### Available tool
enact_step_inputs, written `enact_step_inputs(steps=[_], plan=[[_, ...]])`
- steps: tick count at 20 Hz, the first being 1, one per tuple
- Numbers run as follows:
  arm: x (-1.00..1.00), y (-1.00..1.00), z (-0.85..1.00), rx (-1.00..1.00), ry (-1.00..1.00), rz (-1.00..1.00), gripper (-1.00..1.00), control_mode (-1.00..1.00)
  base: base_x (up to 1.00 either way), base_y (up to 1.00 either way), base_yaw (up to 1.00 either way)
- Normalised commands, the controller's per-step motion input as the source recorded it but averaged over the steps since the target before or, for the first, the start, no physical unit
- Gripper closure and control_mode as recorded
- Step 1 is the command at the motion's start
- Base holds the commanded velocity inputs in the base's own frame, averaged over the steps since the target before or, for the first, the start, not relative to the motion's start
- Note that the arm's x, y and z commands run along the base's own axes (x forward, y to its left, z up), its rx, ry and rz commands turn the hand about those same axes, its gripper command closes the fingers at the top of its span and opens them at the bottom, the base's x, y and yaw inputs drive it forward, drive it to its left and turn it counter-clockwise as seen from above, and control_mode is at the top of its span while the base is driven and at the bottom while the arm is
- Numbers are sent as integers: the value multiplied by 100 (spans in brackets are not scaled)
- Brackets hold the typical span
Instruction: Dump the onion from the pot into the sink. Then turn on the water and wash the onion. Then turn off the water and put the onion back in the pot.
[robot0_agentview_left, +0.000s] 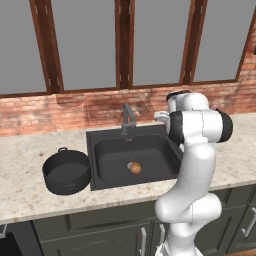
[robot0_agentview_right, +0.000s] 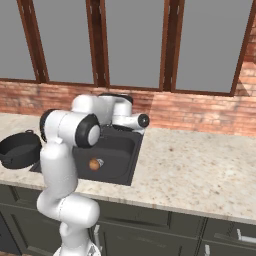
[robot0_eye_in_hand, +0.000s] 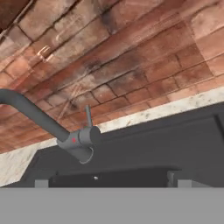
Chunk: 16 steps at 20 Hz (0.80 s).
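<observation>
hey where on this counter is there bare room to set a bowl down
Widest bare stretch: the counter right of the sink, running to the brick wall. A smaller strip lies in front of the pot, left of the sink. Crowded: the basin holds the onion, with the faucet behind.

You saw the small round orange-brown onion (robot0_agentview_left: 135, 168) resting on the floor of the large rectangular matte black sink (robot0_agentview_left: 107, 150), right beside the round silver drain at its centre. The round dark-grey cooking pot (robot0_agentview_left: 66, 172) with small loop side handles stood upright and lidless on the counter. It sat just beside the sink's left edge, and you could see nothing inside it.
</observation>
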Motion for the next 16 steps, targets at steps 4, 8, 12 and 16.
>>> enact_step_inputs(steps=[4, 8, 12, 16], plan=[[-100, -10, 95, 0, 0, 0, -100, -100, 0, 0, 0], [-100, -5, 100, 0, 0, 0, -100, -100, 0, 0, 0], [-97, -8, 90, 0, 3, 0, -100, -100, 0, 0, 0], [-96, -9, 52, 0, 19, 0, -100, -100, 0, 0, 0]])
